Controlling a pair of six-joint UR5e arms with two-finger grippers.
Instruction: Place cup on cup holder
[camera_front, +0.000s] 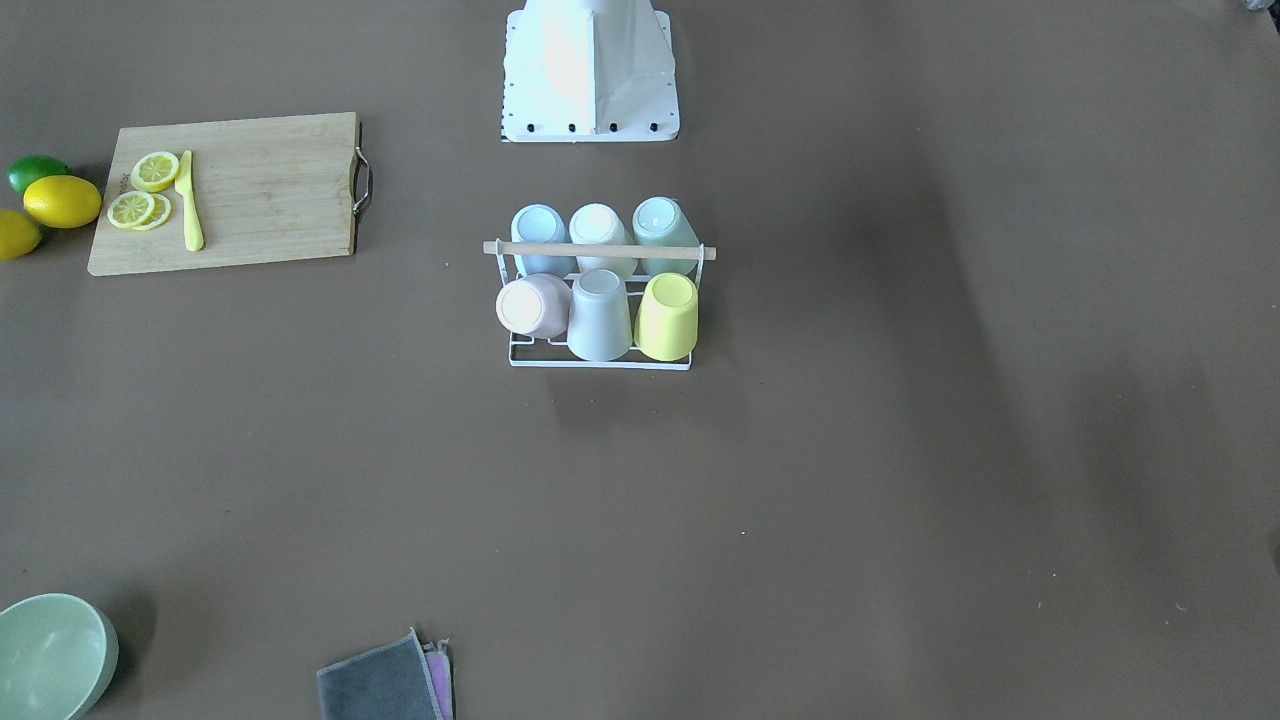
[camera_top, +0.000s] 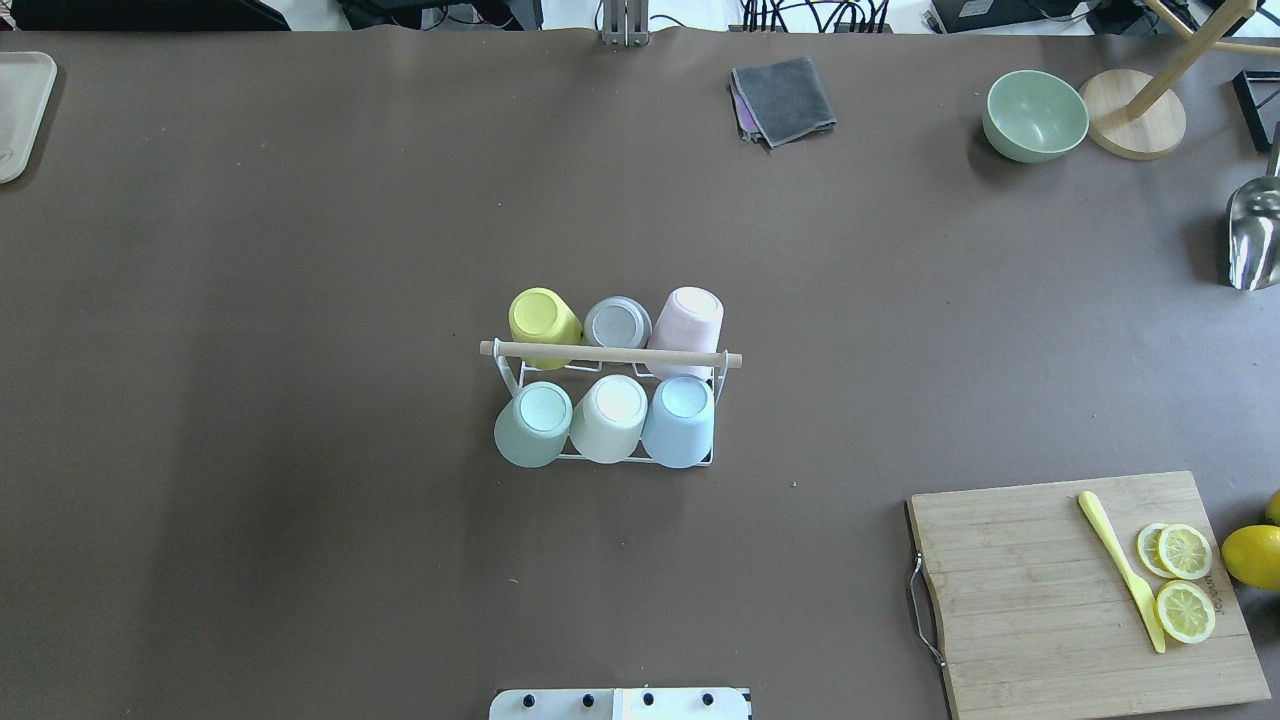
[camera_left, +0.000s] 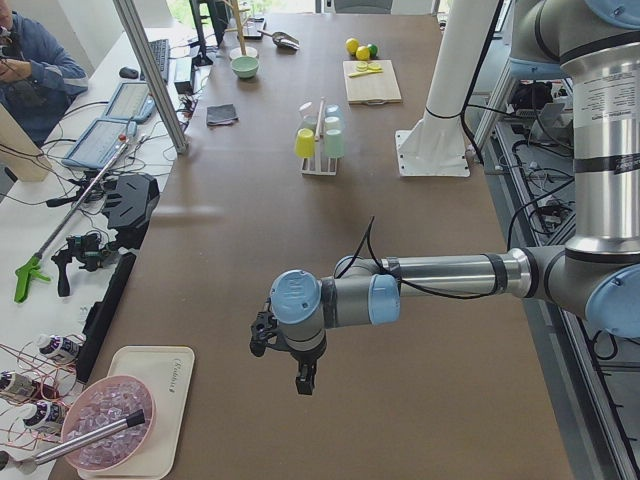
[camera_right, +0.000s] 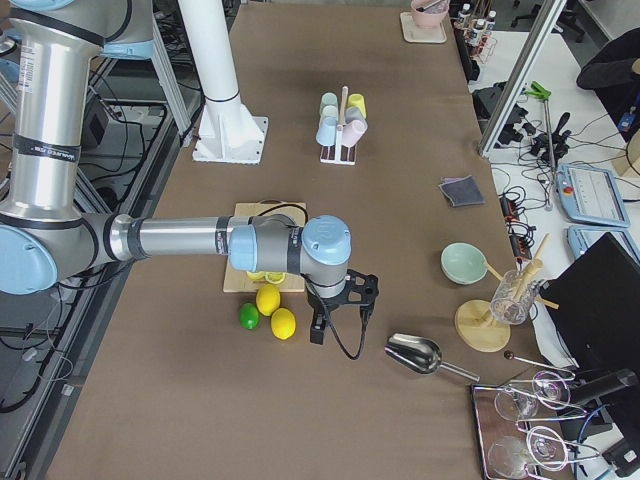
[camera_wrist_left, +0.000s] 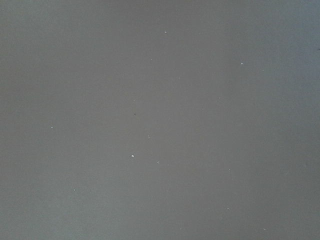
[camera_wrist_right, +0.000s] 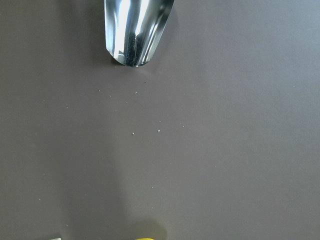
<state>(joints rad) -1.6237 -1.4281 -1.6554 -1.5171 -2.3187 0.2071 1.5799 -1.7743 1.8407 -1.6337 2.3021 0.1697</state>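
Observation:
The cup holder (camera_top: 610, 355), a white wire rack with a wooden dowel across its top, stands mid-table; it also shows in the front view (camera_front: 598, 249). Several cups sit upside down on its prongs: yellow (camera_top: 542, 318), grey (camera_top: 616, 322), pink (camera_top: 686, 318), green (camera_top: 535, 422), cream (camera_top: 610, 415) and blue (camera_top: 682, 418). My left gripper (camera_left: 283, 362) hangs over bare table far to the rack's left, seen only in the left side view. My right gripper (camera_right: 340, 320) hangs near the lemons and scoop, seen only in the right side view. I cannot tell whether either is open or shut.
A wooden cutting board (camera_top: 1040, 580) holds lemon slices (camera_top: 1184, 580) and a yellow knife (camera_top: 1120, 565). Lemons (camera_top: 1252, 555) lie beside it. A metal scoop (camera_top: 1255, 235), a green bowl (camera_top: 1035, 115), a wooden stand (camera_top: 1135, 125), a grey cloth (camera_top: 785, 98) and a tray (camera_top: 20, 110) sit along the edges.

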